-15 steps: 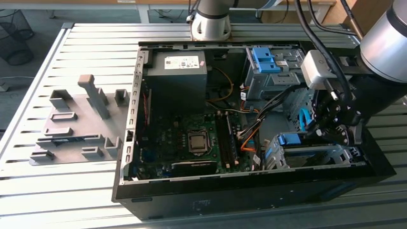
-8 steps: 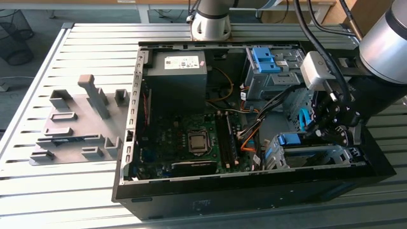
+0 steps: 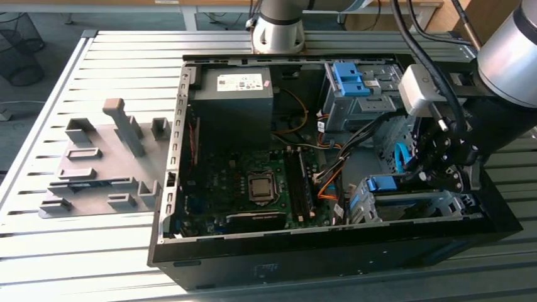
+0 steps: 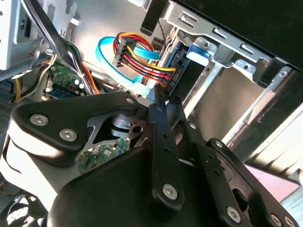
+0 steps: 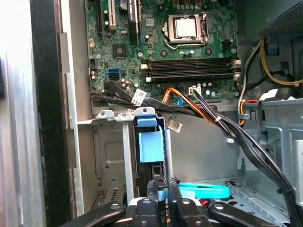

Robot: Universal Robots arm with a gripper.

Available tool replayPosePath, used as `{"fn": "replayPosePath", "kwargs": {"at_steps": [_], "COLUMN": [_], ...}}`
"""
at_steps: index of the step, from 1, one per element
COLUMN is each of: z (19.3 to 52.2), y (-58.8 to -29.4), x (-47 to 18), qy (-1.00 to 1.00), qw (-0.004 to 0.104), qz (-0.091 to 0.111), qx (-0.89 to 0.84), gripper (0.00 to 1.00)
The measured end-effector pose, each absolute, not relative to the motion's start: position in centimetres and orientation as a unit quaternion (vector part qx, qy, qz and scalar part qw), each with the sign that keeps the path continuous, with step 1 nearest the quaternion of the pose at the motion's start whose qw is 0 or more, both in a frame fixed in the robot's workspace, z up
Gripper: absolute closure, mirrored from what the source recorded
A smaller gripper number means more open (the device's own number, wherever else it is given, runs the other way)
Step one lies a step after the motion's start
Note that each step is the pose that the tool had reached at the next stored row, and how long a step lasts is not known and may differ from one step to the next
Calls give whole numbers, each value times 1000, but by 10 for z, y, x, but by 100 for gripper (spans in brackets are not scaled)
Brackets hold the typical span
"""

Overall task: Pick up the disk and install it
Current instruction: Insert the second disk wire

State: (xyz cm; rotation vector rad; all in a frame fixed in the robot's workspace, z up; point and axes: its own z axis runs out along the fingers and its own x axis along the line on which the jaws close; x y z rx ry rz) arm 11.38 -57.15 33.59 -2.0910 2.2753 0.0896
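The open computer case [image 3: 336, 251] lay on its side on the slatted metal worktop [image 3: 126, 251]. The robot's gripper [image 5: 162, 189] was down inside the case, at the corner near the drive bays. The disk [image 5: 150, 146] stood on edge in the grey metal drive bay [image 5: 111, 142], with its blue caddy tab showing. Its long side ran down into the bay, in line with the reach of the fingers [image 5: 152, 187].

In the first wrist view, the disk sat right ahead of the fingers, and the fingers were slightly open at its near edge. It looked as if the disk was already partly slid into the bay. In the second wrist view, the gripper [image 4: 158, 101] pointed at the same slot, next to the red and yellow power plug [image 4: 128, 49]. A second blue bracket [image 3: 348, 78] sat on the other bay, near the far edge of the case. The motherboard [image 3: 251, 182] lay well apart from the gripper.
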Motion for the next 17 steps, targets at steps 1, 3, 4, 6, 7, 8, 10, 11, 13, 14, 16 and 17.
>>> {"fn": "replayPosePath", "kwargs": {"at_steps": [1, 3, 4, 6, 7, 8, 10, 11, 13, 14, 16, 17], "z": [339, 344, 345, 346, 346, 346, 347, 347, 347, 347, 347, 347], "y": [-572, -572, -572, -572, -572, -572, -572, -572, -572, -572, -572, -572], "x": [114, 114, 114, 114, 114, 114, 114, 114, 114, 114, 114, 114], "qy": [736, 736, 736, 736, 736, 736, 736, 736, 736, 736, 736, 736], "qw": [25, 25, 25, 25, 25, 25, 25, 25, 25, 25, 25, 25], "qz": [29, 29, 29, 29, 29, 29, 29, 29, 29, 29, 29, 29], "qx": [-676, -676, -676, -676, -676, -676, -676, -676, -676, -676, -676, -676], "gripper": [77, 77, 77, 77, 78, 84, 89, 89, 89, 89, 89, 89]}}
